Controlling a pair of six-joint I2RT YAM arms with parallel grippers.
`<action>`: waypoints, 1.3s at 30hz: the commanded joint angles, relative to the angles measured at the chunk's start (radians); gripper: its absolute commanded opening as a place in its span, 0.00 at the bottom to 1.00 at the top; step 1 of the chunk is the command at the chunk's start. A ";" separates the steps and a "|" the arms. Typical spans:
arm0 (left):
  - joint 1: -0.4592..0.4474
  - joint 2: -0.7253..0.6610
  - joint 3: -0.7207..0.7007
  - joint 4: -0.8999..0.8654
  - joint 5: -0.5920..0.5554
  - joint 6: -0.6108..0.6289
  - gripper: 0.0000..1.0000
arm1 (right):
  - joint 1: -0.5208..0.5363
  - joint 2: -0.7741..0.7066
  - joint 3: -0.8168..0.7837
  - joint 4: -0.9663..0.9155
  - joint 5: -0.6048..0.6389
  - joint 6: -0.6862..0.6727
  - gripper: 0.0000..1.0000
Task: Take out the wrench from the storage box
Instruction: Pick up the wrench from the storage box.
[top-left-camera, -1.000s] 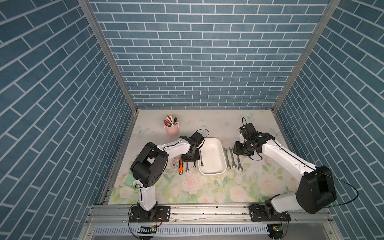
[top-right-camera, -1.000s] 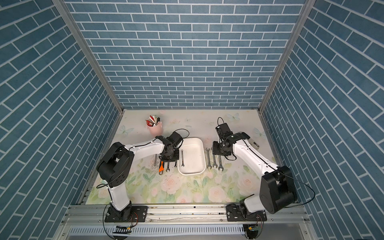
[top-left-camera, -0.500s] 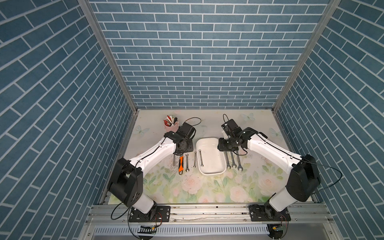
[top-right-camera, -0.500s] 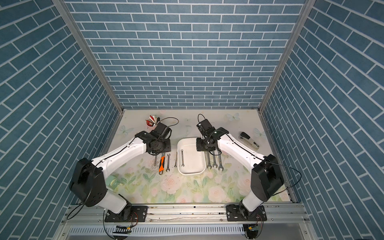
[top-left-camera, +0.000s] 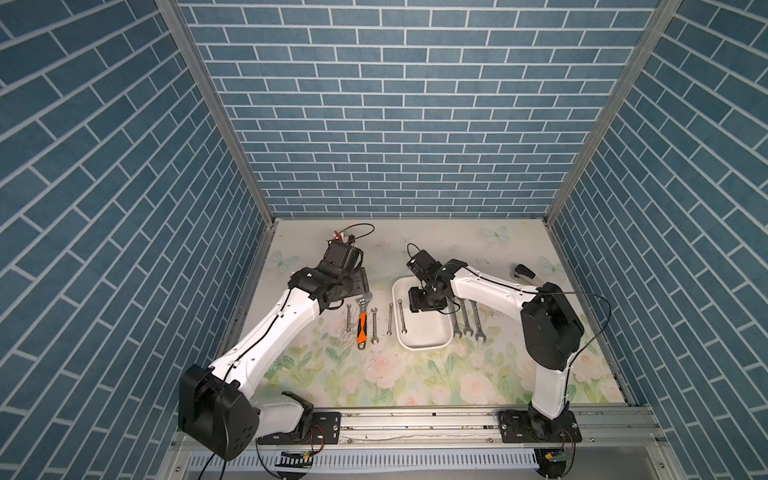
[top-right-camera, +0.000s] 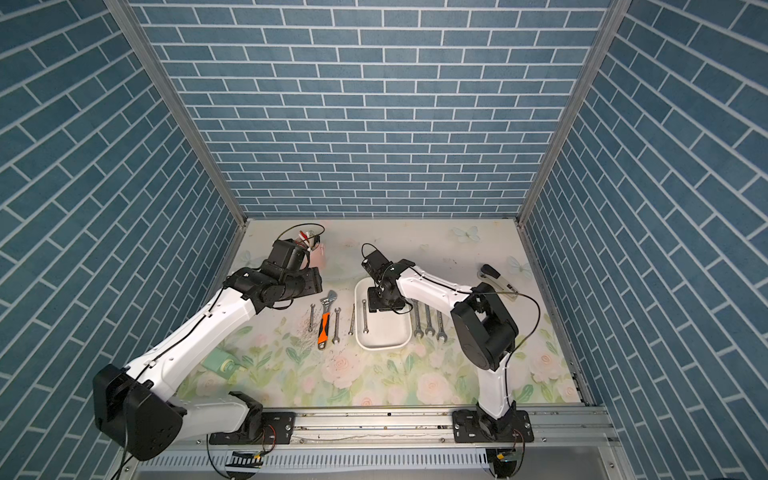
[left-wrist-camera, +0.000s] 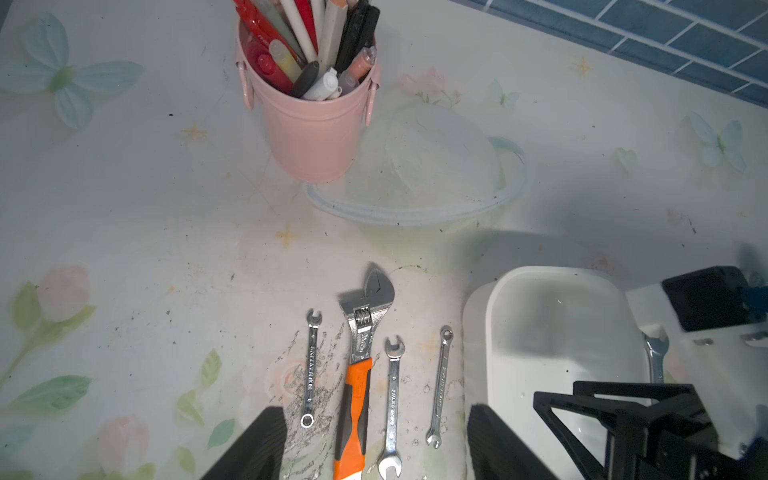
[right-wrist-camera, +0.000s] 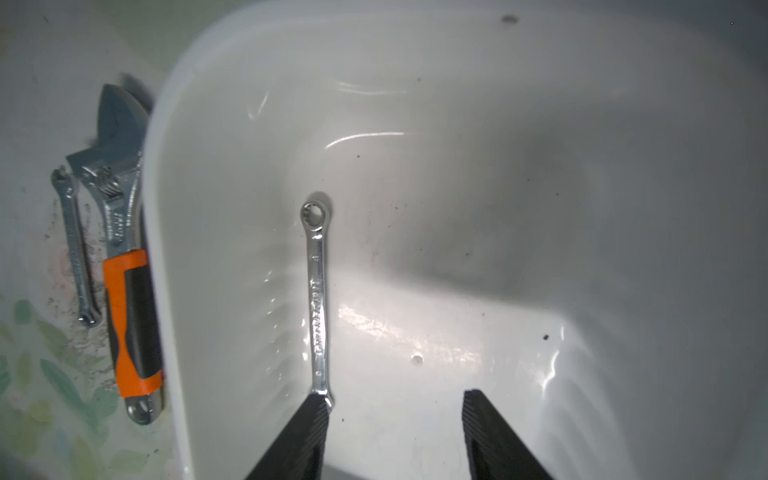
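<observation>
left gripper (left-wrist-camera: 374, 417): jaws spread, pinched nothing. Hung over the loose tools left of the box, well apart from the target.
pink cup (left-wrist-camera: 311, 133): far left on the table, stuffed with pens, not part of the job.
adjustable wrench (top-left-camera: 363, 320): orange handle, flat on the table left of the box, outside it, long axis near-far.
small spanners (top-left-camera: 374, 326): three beside it in the same row, also outside the box.
storage box (top-left-camera: 428, 334): white tub mid-table. Held one item only, as far as could be seen.
wrench (right-wrist-camera: 318, 299): lay flat on the box floor near the left wall, long axis near-far, ring end far.
right gripper (right-wrist-camera: 392, 399): jaws spread and empty, over the box floor. Height above it unclear.
key relation: wrench sat left of the jaw gap, its near end just beside the finger (right-wrist-camera: 299, 436) on the scene's left. Jaws opened left-right, across the shaft, so probably a small shift left then down to straddle it.
nearer arm: right, clearly.
right-side spanners (top-left-camera: 466, 319): three flat on the table just beside the box's right wall, outside.
</observation>
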 joint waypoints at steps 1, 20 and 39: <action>0.019 -0.005 -0.024 0.010 -0.011 0.036 0.75 | 0.016 0.048 0.045 0.016 0.017 0.035 0.60; 0.077 -0.001 -0.089 0.057 0.040 0.094 0.74 | 0.086 0.228 0.161 -0.084 0.136 0.072 0.75; 0.091 0.008 -0.098 0.068 0.059 0.110 0.73 | 0.073 0.156 0.082 -0.110 0.232 0.094 0.63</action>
